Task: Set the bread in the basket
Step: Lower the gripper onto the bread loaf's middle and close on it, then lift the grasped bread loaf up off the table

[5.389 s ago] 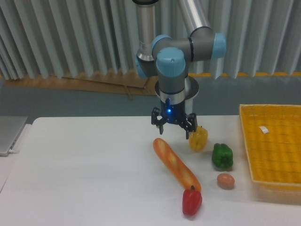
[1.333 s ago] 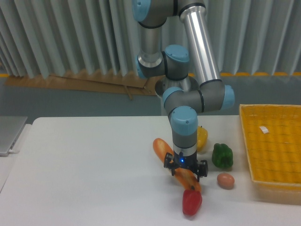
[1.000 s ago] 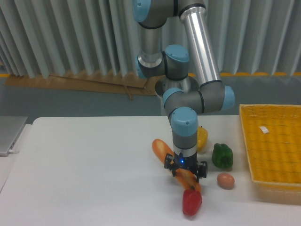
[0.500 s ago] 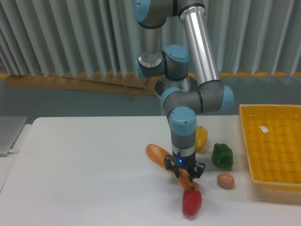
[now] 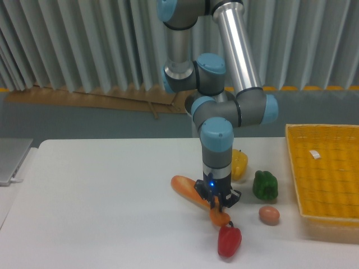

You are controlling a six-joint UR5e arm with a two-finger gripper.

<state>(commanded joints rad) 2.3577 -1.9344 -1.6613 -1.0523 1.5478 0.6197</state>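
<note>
The bread (image 5: pixel 189 189) is lying slantwise just over the bench (image 5: pixel 101 202), and I am gripping it past its middle, my jaws (image 5: pixel 216 203) closing across its width. I am judging it best to be lifting it level and clearing the red pepper (image 5: pixel 229 240) before swinging toward the basket (image 5: pixel 328 174).

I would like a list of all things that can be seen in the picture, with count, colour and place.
bread: one, orange-golden, table centre, held in the gripper
basket: one, yellow, right edge of the table
red pepper: one, red, front, below the bread
yellow pepper: one, yellow, behind the arm
green pepper: one, green, left of the basket
egg: one, brown, in front of the green pepper
table: one, white
gripper: one, black, closed around the bread
</note>
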